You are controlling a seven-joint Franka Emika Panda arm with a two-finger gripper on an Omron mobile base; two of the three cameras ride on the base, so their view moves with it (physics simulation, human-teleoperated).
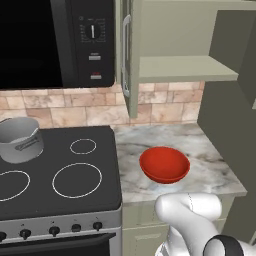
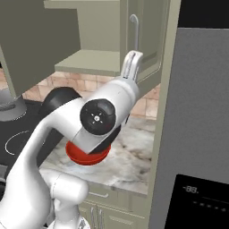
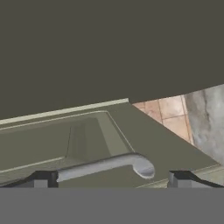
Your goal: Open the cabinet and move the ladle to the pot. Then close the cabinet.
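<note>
The cabinet [image 1: 185, 70] stands with both doors swung out and its lower shelf exposed. The left door is seen edge-on with its silver bar handle [image 1: 125, 55]. In the right base view my gripper [image 2: 133, 56] points up at the right door [image 2: 150, 49], just under that door's handle [image 2: 134, 27]. In the hand view the gripper [image 3: 112, 180] is open, and the curved lower end of the handle [image 3: 109, 165] lies between the two fingertips [image 3: 41, 179] without being pinched. The grey pot [image 1: 20, 140] sits on the stove's back left burner, far from the gripper.
A red bowl [image 1: 165, 165] rests on the marble counter [image 1: 210, 175] below the cabinet. The black stove [image 1: 75, 175] is to the left with a microwave [image 1: 55, 40] above it. A tall grey fridge [image 2: 197, 112] closes off the right side.
</note>
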